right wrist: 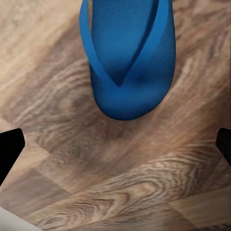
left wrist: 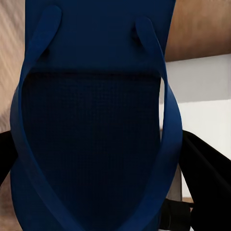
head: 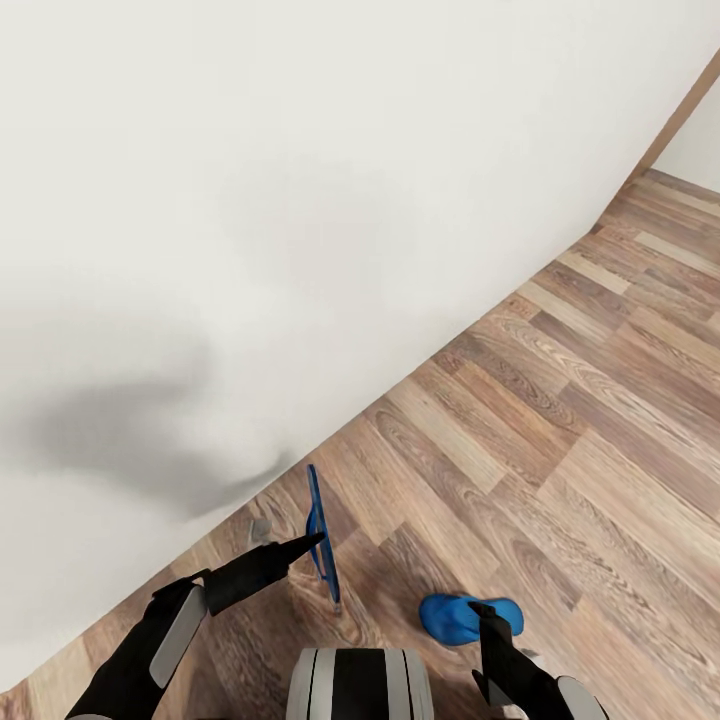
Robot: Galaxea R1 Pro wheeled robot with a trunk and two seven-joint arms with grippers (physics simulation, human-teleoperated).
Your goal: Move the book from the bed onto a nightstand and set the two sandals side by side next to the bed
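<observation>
One sandal (head: 318,535) hangs edge-on above the plank floor (head: 560,420), clamped in my left gripper (head: 312,543) beside the pale bed (head: 200,250); the other sandal (head: 468,616) lies flat below my right gripper (right wrist: 115,144), fingers spread apart.

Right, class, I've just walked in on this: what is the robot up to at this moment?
The left gripper holds one blue sandal on edge above the plank floor, close to the bed. The second sandal lies flat on the floor, in front of the open right gripper, whose fingers are not touching it. The pair is not yet side by side.
</observation>
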